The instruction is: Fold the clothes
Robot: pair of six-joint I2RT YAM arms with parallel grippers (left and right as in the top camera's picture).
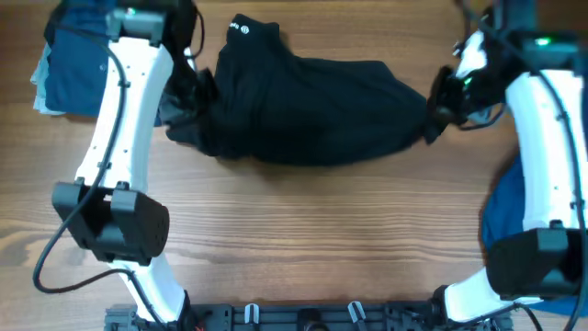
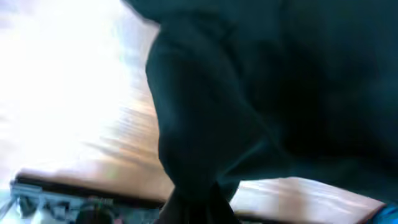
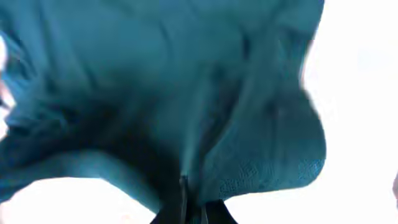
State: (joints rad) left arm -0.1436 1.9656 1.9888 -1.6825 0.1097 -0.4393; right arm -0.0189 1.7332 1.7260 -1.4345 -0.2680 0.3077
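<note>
Both wrist views are filled w/ dark cloth, fingers hidden, bkgd blown out white. Overhead, L claw [image 1: 204, 92] and R claw [image 1: 434, 115] are each clamped shut on one end of the black garment [image 1: 303, 110], which is stretched between them over the table's far half, white label [image 1: 244, 28] at its top. Wood-grain table [image 1: 303, 239]. A navy garment [image 1: 78, 69] lies far-left and a blue garment [image 1: 505, 216] at the R edge, partly behind the arm.

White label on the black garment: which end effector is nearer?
Left. The left end effector grips the black garment down-left of the label; the right end effector grips its far end.
</note>
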